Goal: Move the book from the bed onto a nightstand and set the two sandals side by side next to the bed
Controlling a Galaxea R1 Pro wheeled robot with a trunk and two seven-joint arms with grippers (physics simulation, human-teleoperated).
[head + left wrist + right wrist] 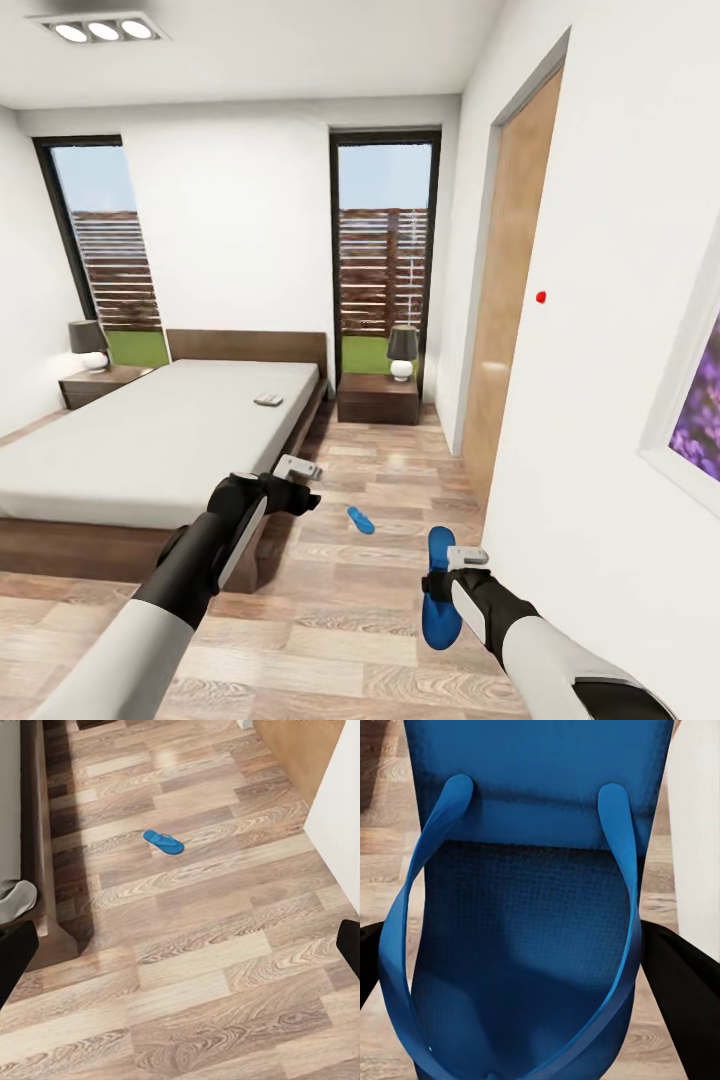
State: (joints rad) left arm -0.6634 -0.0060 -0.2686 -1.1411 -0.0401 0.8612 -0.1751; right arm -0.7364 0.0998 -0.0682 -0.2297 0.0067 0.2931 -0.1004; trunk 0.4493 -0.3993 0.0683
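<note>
We grip sandal (441,590) in right claw (447,578), clenched across its sides; long axis points away from us toward far wall. Second sandal (361,520) lies flat on floor (330,640) near bed (150,440) corner, angled diagonally. Book (268,400) rests on mattress near right edge. Right wrist view adds strap detail. Left claw (298,470) spread wide, arm reaching forward beside bed; right forearm low.
</note>
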